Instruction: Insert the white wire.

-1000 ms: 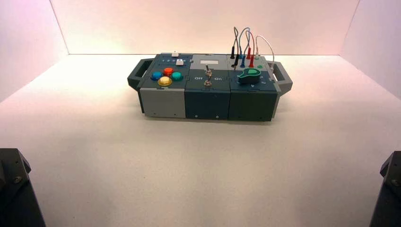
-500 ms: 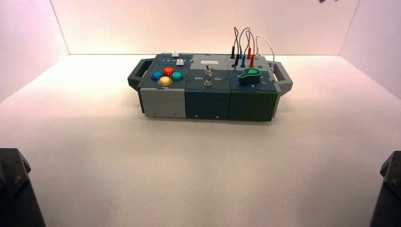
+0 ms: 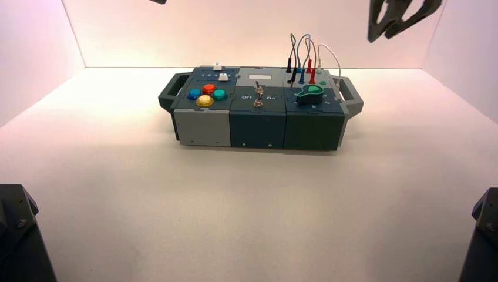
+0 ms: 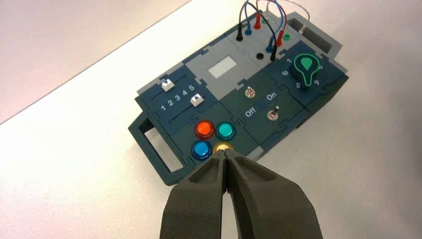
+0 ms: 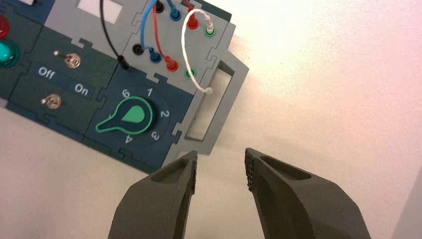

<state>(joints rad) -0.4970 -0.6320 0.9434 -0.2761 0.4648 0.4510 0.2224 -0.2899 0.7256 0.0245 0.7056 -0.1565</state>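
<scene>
So the right tool [image 5: 220, 169] just dropped into view above the box [image 3: 258, 126], jaws apart and empty; left tool [image 4: 226, 167] pinched closed. White wire [image 5: 185, 52] has one plug dangling by the handle, not inserted.

Right gripper [image 3: 399, 16] newly in view, top right; left gripper [image 3: 157, 2] edging in, top left
</scene>
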